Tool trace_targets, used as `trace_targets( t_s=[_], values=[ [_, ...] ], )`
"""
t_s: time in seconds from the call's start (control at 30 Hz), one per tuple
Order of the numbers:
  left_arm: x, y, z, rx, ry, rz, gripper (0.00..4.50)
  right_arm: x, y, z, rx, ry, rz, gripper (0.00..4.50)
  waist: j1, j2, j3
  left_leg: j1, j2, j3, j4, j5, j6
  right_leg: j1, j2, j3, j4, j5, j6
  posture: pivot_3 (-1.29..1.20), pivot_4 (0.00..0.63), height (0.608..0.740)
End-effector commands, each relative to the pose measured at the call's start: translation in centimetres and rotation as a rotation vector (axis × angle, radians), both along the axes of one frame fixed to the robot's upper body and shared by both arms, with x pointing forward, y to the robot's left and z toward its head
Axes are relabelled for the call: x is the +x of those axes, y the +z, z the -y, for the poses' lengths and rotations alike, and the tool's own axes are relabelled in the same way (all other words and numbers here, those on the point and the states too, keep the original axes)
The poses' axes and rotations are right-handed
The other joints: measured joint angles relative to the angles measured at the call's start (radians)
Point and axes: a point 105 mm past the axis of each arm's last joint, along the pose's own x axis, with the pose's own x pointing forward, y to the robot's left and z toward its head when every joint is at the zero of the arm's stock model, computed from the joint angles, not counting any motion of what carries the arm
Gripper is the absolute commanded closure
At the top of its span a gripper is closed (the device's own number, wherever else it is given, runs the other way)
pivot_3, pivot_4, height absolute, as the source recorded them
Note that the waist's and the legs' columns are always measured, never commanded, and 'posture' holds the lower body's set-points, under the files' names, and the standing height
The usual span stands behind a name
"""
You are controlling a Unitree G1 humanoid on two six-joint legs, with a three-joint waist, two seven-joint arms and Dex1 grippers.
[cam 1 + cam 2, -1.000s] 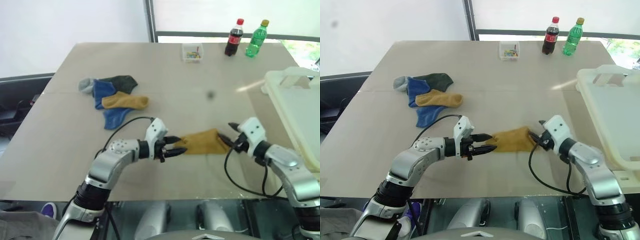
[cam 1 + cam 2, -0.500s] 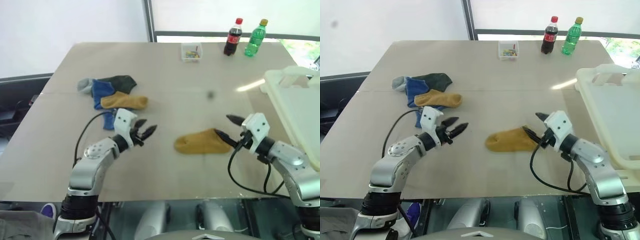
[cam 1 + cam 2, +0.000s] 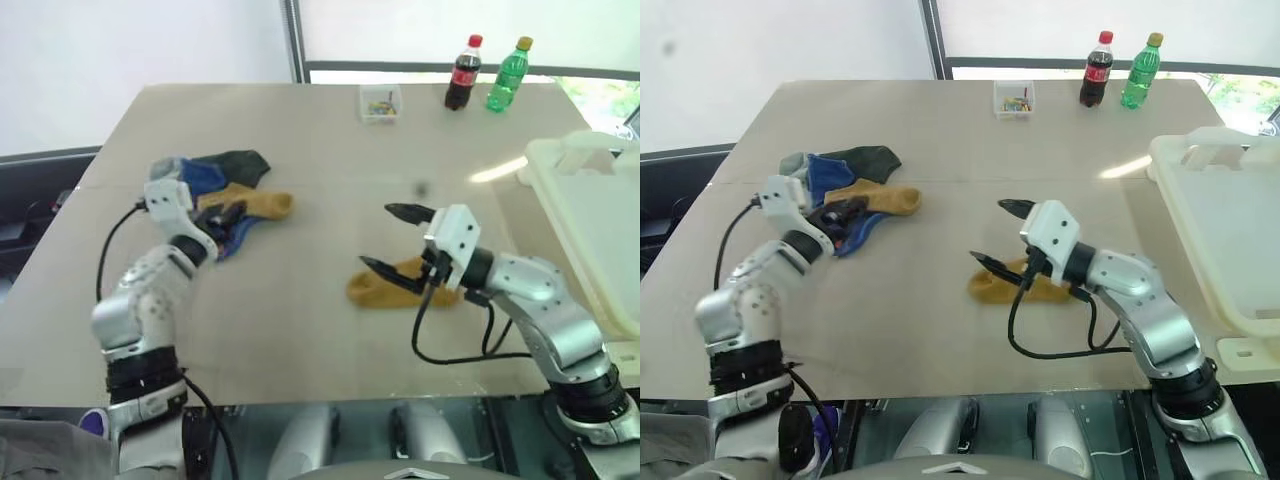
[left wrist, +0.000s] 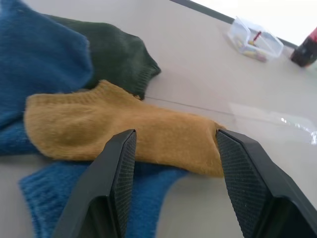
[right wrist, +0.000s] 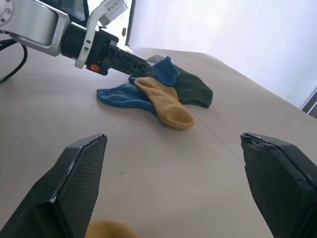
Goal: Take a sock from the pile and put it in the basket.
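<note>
At the table's left, the left gripper (image 4: 171,163) hangs with jaws apart and empty over the pile (image 3: 215,185). A lone mustard sock (image 3: 390,288) lies mid-table under the right gripper (image 3: 395,238), spread wide; the basket (image 3: 590,215) sits far right. Socks look light, limp and grippy, best pinched mid-body. The left wrist view reveals the top sock's ribbed cuff.

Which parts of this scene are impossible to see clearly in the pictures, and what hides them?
- Large cream-white plastic basket: head views, far side cut off by the picture edge.
- Loose mustard-yellow sock on the table: head views, partly behind the right pincer.
- Small clear plastic box: contents too small to name.
- Pile of yellow, blue, green and grey socks: grey sock mostly under the blue and green ones.
</note>
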Motion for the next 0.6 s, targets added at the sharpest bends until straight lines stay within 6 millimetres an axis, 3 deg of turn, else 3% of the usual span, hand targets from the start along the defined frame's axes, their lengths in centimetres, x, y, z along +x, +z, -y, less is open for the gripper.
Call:
trace_targets(
  t_s=[0.03, 0.23, 0.6],
  values=[
    [-0.2, 0.7, -1.4, -0.041, 0.038, -0.005, 1.79, 0.3, 1.3, -0.1, 0.011, 0.002, 0.073, 0.05, -0.003, 0.0, 0.0, 0.0, 0.0, 0.0, 0.0, 0.0, 0.0, 0.0, 0.0, 0.0, 0.0, 0.0, 0.0, 0.0, 0.15, 0.74],
    [-0.4, 0.7, -2.6, -0.028, 0.053, -0.026, 1.79, 0.8, 1.5, 0.5, 0.025, -0.045, 0.072, 0.05, -0.006, -0.001, 0.0, -0.001, 0.0, 0.0, 0.0, 0.0, 0.0, -0.002, 0.0, 0.0, 0.001, 0.0, 0.0, 0.0, 0.15, 0.74],
    [1.2, -0.3, -4.9, -0.054, 0.185, -0.099, 1.79, 0.8, 1.3, 1.0, 0.038, -0.079, 0.054, 0.05, -0.006, -0.001, 0.0, -0.007, 0.0, 0.0, 0.0, 0.0, -0.001, -0.008, 0.0, 0.001, 0.002, 0.0, 0.0, 0.0, 0.15, 0.74]
  ],
)
